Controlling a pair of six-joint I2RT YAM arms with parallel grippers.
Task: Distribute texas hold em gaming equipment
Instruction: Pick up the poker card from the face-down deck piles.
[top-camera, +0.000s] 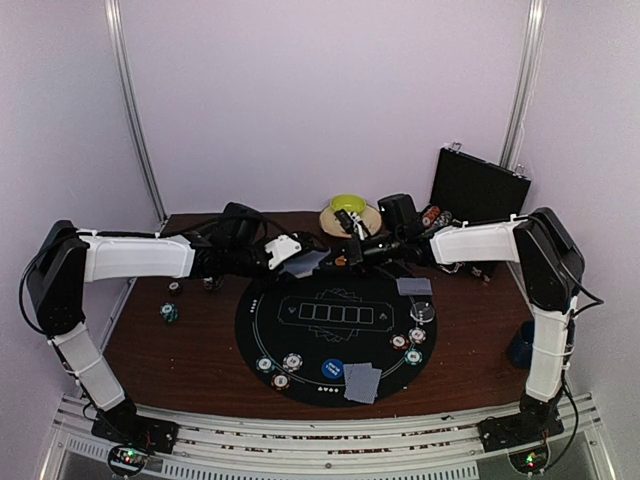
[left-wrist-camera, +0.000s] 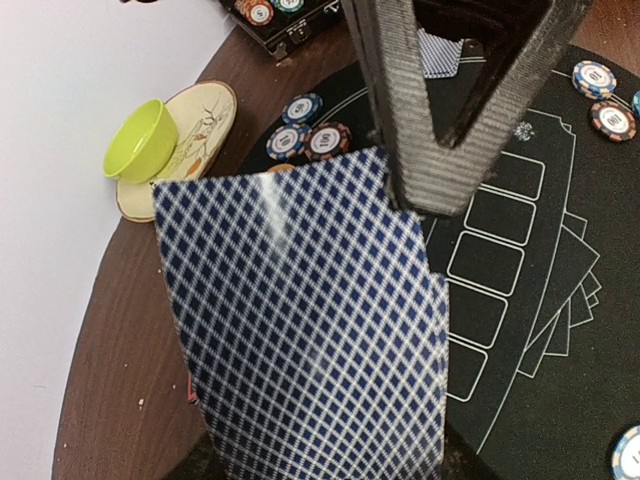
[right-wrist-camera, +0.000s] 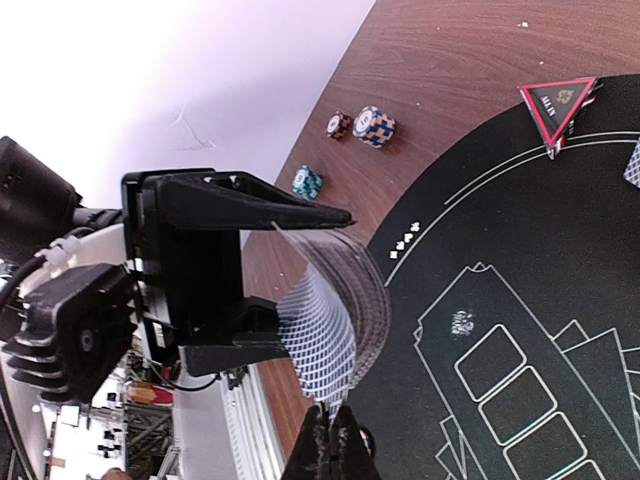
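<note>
The deck of blue-and-white diamond-backed playing cards (right-wrist-camera: 340, 290) hangs in the air above the far edge of the round black felt poker mat (top-camera: 300, 340), bowed into an arc. The black left gripper (right-wrist-camera: 310, 275) has its jaws clamped on that deck, one finger over it and one under. The outermost card (right-wrist-camera: 315, 370) fans away from the pack, and its free corner runs down into the right gripper (right-wrist-camera: 335, 445). That gripper's jaws are pressed together. They seem to pinch that corner alone, though the contact sits at the frame's edge and is hard to read.

The step in hand, as I judge it, is peeling one card off the deck. To do it well, the right gripper should draw along the card's own plane, away from the left fingers, rather than lift. That way the bend eases and no second card slides out with it. The left clamp should hold firm. If two cards come away, it is better to stop and pinch again.

A pair of face-down cards (top-camera: 362, 382) lies at the mat's near edge and another card (top-camera: 413, 286) lies at its right side, near stacks of edge-striped poker chips (top-camera: 399, 341). The mat's left side shows no cards in the top view, so this card likely belongs there. The small red triangle marker (right-wrist-camera: 557, 105) sits at the mat's rim, well apart from both grippers.
</note>
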